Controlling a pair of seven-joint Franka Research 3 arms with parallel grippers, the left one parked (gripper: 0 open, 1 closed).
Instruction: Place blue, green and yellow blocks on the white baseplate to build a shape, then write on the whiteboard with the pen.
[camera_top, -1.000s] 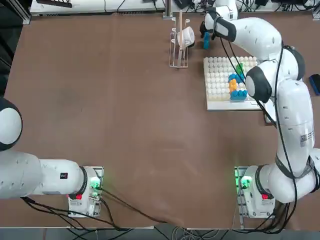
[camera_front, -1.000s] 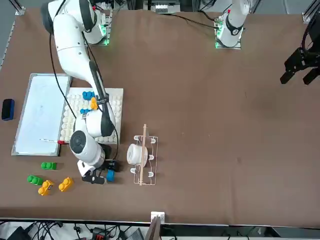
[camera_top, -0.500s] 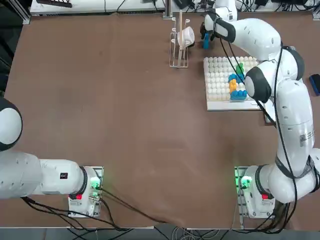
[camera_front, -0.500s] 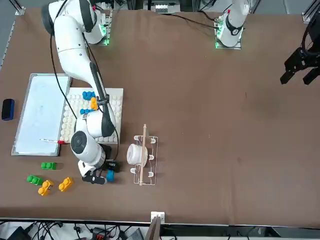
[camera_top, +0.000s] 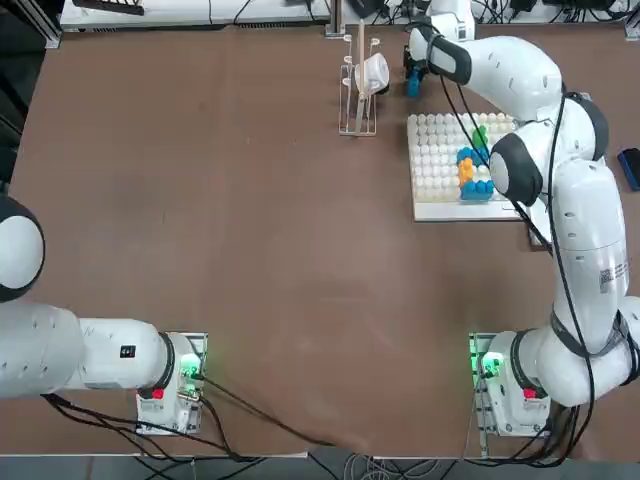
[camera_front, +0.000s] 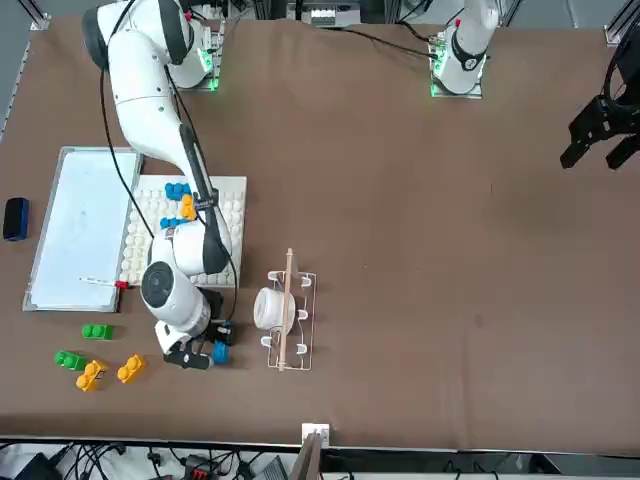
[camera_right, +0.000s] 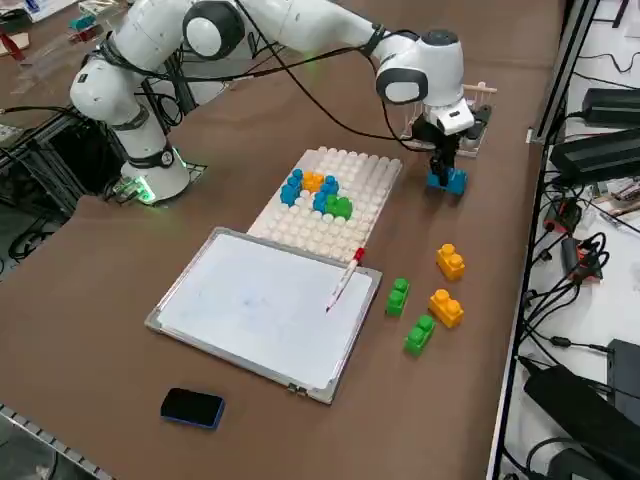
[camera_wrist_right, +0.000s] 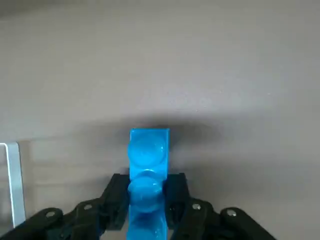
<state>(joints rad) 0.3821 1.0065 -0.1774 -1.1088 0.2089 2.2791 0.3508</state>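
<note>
Sitting on the counter just beyond the far edge of the white baseplate (camera_right: 335, 195), beside the rack (camera_right: 455, 120): blue block (camera_wrist_right: 148, 165). Right tool (camera_wrist_right: 147, 200) straddling it, fingers (camera_wrist_right: 117, 192) pressing its long sides, clamped on it. Baseplate lying just near of the tool.

**Pincer low at a blue block beside the rack**

The right arm reaches across the baseplate (camera_front: 232, 200), its pincer (camera_front: 203, 354) down at the tabletop (camera_front: 420, 250) with a blue block (camera_front: 220, 351) at its tip. Just beside it stands a wire rack (camera_front: 287, 310) carrying a white cup (camera_front: 270, 308). On the baseplate sit blue and orange blocks (camera_front: 178, 204). The whiteboard (camera_front: 78, 225) lies next to the baseplate, with the pen (camera_front: 103, 283) on its near corner. A dark eraser (camera_front: 15, 218) lies outside the whiteboard. Loose green blocks (camera_front: 82, 345) and yellow blocks (camera_front: 110, 373) lie near the pincer.
</note>
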